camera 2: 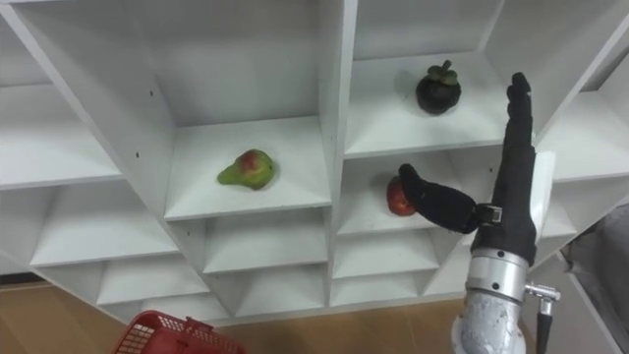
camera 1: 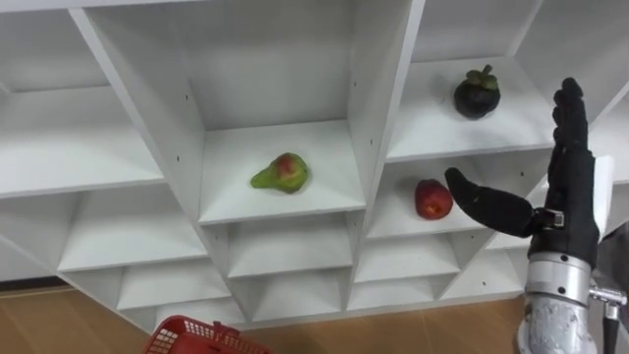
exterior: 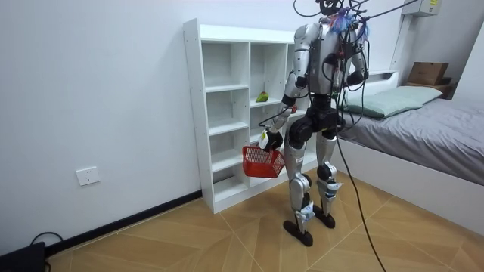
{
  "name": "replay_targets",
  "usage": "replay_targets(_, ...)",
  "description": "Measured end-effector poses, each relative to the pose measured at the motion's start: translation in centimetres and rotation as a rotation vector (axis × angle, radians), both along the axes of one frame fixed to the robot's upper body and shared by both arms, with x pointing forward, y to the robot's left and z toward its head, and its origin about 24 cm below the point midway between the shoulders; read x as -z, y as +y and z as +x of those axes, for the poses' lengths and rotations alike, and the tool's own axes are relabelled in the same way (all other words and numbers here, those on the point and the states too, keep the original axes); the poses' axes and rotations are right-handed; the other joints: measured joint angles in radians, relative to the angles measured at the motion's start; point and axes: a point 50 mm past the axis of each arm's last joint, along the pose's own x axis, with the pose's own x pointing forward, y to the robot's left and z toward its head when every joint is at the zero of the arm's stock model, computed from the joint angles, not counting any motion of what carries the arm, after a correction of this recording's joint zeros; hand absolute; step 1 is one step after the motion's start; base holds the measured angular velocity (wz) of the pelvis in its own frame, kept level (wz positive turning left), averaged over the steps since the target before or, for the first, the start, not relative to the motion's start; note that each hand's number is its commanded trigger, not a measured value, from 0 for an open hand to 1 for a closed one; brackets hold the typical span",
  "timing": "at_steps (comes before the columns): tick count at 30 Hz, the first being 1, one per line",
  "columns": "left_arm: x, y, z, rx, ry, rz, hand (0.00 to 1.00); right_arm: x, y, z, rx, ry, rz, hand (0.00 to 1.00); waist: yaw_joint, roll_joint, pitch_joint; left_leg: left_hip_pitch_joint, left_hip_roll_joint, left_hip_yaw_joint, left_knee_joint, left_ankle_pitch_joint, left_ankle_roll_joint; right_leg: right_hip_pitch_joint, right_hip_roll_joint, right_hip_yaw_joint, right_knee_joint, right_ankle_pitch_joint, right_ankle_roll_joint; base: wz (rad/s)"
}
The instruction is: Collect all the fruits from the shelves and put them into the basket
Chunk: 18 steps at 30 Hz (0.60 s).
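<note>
Three fruits sit in the white open-fronted shelf unit, all left of the raised right hand. Farthest left and well below that hand, a red plastic mesh basket shows at the lower edge of the eye views. In the room view it hangs just under the left hand, held low at the robot's side; how that hand grips it cannot be told.

Next comes a green pear with a red blush, lying on its side in the middle compartment, well left of the right hand. A round red apple rests one compartment over, just beside the thumb tip — whether they touch cannot be told. A dark purple mangosteen with a leafy cap stands in the compartment above, left of the fingertips and about level with them.

The right hand stands upright before the shelves, spread wide — fingers straight up, thumb stretched left toward the apple, holding nothing.
</note>
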Motion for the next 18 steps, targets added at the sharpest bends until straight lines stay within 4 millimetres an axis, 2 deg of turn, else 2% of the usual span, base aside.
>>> replay_targets(6,-0.2,0.2,0.5,0.060,-0.005,0.019,1.00,-0.6,-0.1,0.6,-0.011,-0.026,-0.011,0.00,0.002,-0.007,-0.0045,0.005,0.000,-0.002,0.001,0.000,0.000,0.004,0.000,-0.002,0.000,0.000,0.000,0.00)
replay_targets(9,-0.4,0.3,0.7,0.057,-0.017,0.022,1.00,-0.6,0.0,0.7,-0.028,-0.019,-0.015,0.00,0.002,-0.011,-0.0040,0.008,0.000,-0.002,0.002,0.000,0.000,0.005,-0.001,-0.002,0.001,0.000,0.000,0.00)
replay_targets(14,-0.4,0.4,0.7,0.055,-0.018,0.025,1.00,-0.7,-0.3,0.8,-0.041,-0.010,-0.017,0.00,0.000,-0.021,0.0018,0.007,-0.001,-0.005,0.002,0.000,0.000,0.010,-0.001,-0.003,0.001,0.000,0.000,0.01)
replay_targets(18,-0.4,0.6,0.7,0.054,-0.010,0.033,1.00,-1.7,-1.0,1.6,-0.053,-0.031,-0.019,0.00,-0.002,-0.035,0.0053,0.000,-0.002,-0.015,0.003,0.001,0.000,0.009,-0.002,-0.009,-0.004,-0.001,0.001,0.05)
